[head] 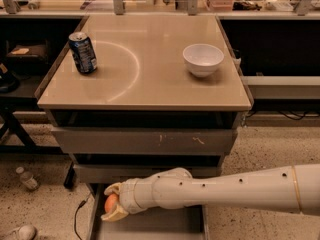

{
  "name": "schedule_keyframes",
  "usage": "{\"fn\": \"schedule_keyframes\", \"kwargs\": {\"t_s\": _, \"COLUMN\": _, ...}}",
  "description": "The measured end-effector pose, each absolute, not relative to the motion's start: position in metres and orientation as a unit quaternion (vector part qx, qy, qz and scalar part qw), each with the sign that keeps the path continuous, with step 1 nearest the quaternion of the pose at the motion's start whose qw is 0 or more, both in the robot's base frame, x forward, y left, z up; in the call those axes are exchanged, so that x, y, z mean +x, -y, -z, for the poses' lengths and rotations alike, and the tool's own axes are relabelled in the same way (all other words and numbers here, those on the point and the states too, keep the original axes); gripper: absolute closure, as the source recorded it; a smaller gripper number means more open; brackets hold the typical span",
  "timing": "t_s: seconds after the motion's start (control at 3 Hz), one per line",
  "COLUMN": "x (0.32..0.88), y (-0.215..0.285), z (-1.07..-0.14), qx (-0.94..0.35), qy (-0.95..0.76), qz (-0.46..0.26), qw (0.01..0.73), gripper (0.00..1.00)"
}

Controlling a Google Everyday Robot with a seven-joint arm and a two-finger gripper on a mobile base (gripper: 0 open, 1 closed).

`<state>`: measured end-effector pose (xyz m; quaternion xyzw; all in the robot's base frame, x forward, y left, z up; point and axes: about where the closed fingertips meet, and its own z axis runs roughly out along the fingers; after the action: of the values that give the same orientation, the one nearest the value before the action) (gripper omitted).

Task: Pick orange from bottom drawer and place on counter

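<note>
A: Anything on the counter?
B: Blue soda can, upright, near the left edge, toward the back-left corner. White bowl near the right edge, well apart from the can.
A: And lower down?
B: Two scuffed drawer fronts under the front edge. Small plastic bottle on the speckled floor, left side. Black cable nearby.
A: Gripper?
B: Below the front edge, left of centre, clasped round the orange.
</note>
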<state>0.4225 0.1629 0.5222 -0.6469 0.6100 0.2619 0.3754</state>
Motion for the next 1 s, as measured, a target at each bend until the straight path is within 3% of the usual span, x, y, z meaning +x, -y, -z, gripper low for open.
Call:
{"fn": "schedule_keyframes", "kwargs": {"t_s": 0.67, "x": 0.433, "y": -0.198, "z": -0.614, "qx": -0.677, "qy": -0.565, "qz": -0.263, "qw": 0.390, "gripper": 1.00}}
{"fn": "schedule_keyframes", "kwargs": {"t_s": 1.0, "x": 0.431, "y": -0.197, "z": -0.614, "qx": -0.688, "qy": -0.559, "qz": -0.263, "qw": 0.381, "gripper": 1.00}}
